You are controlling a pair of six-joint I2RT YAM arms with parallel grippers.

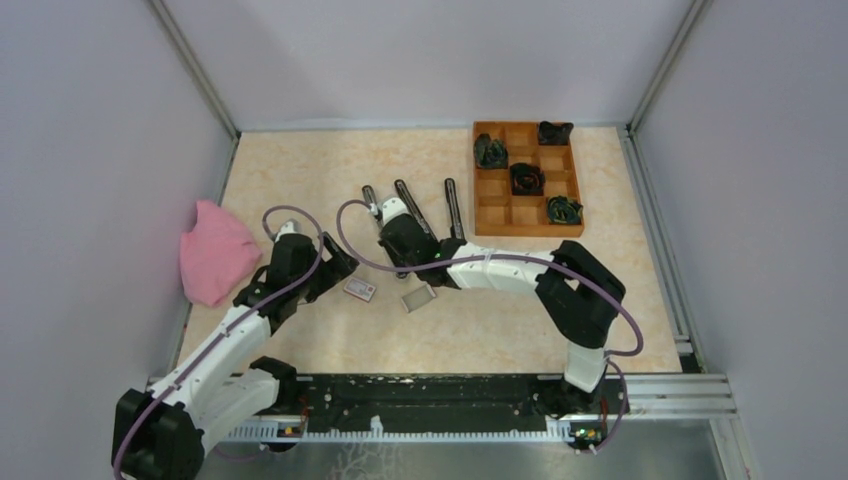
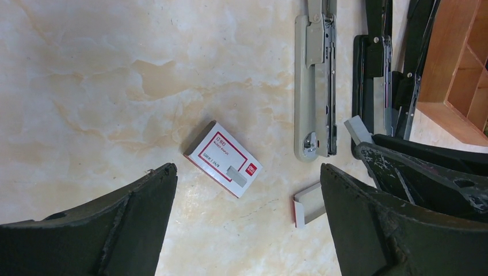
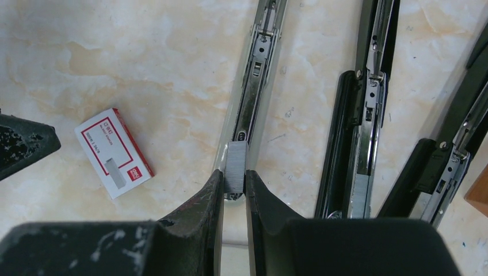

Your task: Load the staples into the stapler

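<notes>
Top view: I look from above and behind arm bases [image 1: 585,380], facing down and forward over whole tabletop [image 1: 500,330]. Far off; bases at bottom edge, back wall [image 1: 420,60] at top.

Left wrist view: close, looking down at tabletop past left hand [image 2: 248,178], its fingers [image 2: 138,224] filling lower corners.

Right wrist view: closer still, right hand [image 3: 235,175] at bottom centre.

Both wrist views share staple box [image 2: 223,165] and grey stapler [image 2: 304,86]. I see same patch in top view at centre, small.
</notes>
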